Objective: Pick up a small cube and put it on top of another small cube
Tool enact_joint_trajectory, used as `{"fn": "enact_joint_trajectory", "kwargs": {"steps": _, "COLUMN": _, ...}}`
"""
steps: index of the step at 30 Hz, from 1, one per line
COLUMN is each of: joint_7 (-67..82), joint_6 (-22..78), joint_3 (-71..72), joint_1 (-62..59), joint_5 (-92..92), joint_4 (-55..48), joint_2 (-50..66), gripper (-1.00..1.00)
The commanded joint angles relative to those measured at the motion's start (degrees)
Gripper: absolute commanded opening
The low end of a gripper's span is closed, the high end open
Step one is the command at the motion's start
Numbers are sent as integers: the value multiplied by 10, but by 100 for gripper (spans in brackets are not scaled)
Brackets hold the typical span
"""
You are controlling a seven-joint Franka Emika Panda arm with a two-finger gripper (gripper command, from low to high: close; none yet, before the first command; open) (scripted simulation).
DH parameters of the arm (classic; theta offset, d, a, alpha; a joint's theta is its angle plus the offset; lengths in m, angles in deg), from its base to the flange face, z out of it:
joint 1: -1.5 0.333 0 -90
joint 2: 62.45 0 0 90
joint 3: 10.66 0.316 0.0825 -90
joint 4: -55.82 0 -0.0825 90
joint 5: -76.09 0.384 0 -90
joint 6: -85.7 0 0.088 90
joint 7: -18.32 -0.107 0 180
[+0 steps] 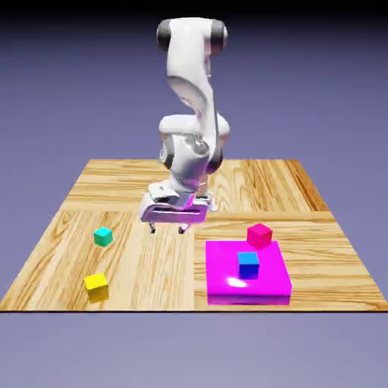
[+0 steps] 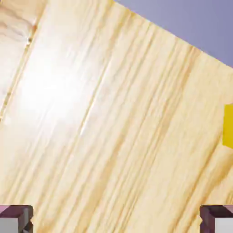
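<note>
While the gripper (image 1: 167,229) hovers with fingers spread, the teal cube (image 1: 103,237) apparently sits flat on the table (image 1: 151,273)

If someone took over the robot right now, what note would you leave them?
Gripper: open and empty, above the wooden table.
Teal cube: on the table, toward the exterior view's left, behind the yellow cube.
Blue cube: on the magenta block, at the exterior view's right; red cube by that block's far edge.
Done: no small cube sits on another.
Left: pick up a small cube, probably the teal one, set it on another, let go.
</note>
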Motion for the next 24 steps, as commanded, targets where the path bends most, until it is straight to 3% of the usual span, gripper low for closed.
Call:
{"fn": "enact_joint_trajectory", "kwargs": {"steps": 1, "joint_7": 0, "joint_6": 23, "joint_3": 0, "joint_1": -7, "joint_5": -24, "joint_4": -6, "joint_2": 21, "gripper": 0}}
{"fn": "enact_joint_trajectory", "kwargs": {"steps": 16, "joint_7": 7, "joint_6": 367, "joint_3": -4, "joint_1": -91, "joint_5": -377, "joint_4": -93, "joint_2": 328, "gripper": 0}}
{"fn": "enact_joint_trajectory", "kwargs": {"steps": 20, "joint_7": -22, "joint_6": 331, "joint_3": -46, "joint_1": -125, "joint_5": -447, "joint_4": -112, "joint_2": 382, "gripper": 0}}
{"fn": "enact_joint_trajectory", "kwargs": {"steps": 21, "joint_7": -22, "joint_6": 331, "joint_3": -46, "joint_1": -125, "joint_5": -447, "joint_4": -112, "joint_2": 382, "gripper": -100}}
{"fn": "enact_joint_trajectory", "kwargs": {"steps": 24, "joint_7": -1, "joint_6": 356, "joint_3": -16, "joint_1": -101, "joint_5": -398, "joint_4": -99, "joint_2": 344, "gripper": -100}}
